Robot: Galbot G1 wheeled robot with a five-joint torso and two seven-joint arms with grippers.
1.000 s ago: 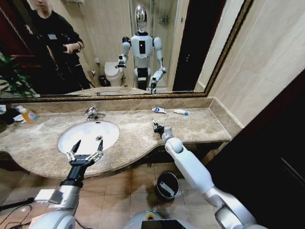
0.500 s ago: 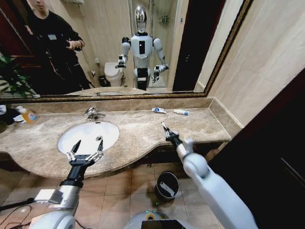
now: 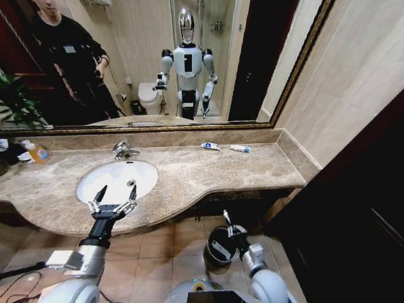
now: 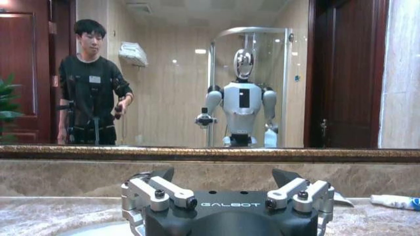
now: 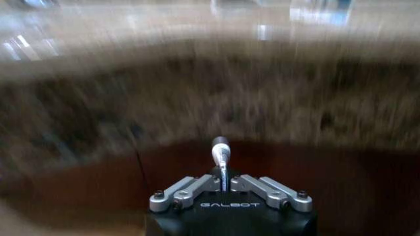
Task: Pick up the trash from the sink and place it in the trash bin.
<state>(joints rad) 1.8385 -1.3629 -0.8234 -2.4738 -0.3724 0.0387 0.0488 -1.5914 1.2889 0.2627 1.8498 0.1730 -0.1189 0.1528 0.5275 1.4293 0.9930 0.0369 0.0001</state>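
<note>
Pinching a thin white stick (image 5: 221, 156), the right gripper (image 3: 228, 226) hangs just beside the trash bin (image 3: 219, 247), below the countertop (image 3: 208, 177) edge, while the left gripper (image 3: 113, 196) waits spread-fingered over the sink (image 3: 117, 179).

In the right wrist view the worktop (image 5: 210, 93) smears into streaks, its edge and surface unreadable. The thin stick (image 5: 221, 160) runs down between the right gripper's (image 5: 223, 183) jaws, its far end in plain view. The trash bin (image 3: 220, 245) is partly covered by that arm.

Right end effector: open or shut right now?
Shut. The right end effector grips a thin white stick between closed fingers, held just beside the trash bin on the floor.
</note>
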